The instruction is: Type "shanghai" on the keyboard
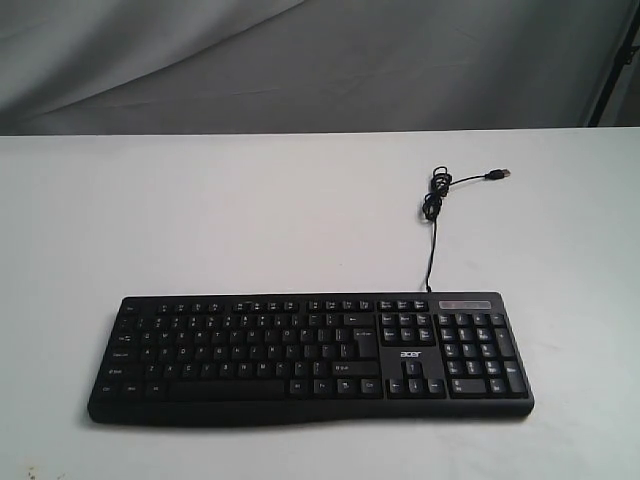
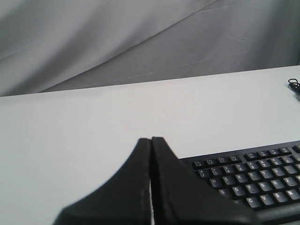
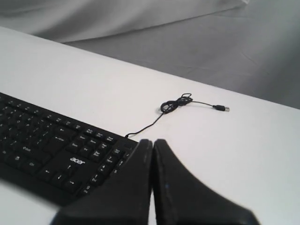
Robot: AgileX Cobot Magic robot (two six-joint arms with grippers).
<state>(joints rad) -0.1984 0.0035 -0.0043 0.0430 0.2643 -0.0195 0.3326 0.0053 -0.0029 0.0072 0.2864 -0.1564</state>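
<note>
Keyboard [image 1: 310,355] flat on the white tabletop [image 1: 200,220], cable [image 1: 432,215] bunched up behind its number pad end. Left pincer [image 2: 151,140] pinched tight, empty, just off the keyboard's left end. Right pincer [image 3: 153,141] same deal, closed on nothing, by the number pad corner.

Wide black full-size keyboard [image 1: 310,355] with white legends and small acer logo [image 1: 411,355], flat near the front edge of the white table [image 1: 200,220], thin black cable [image 1: 432,250] trailing back through a tangle to a loose USB plug [image 1: 497,175].
</note>
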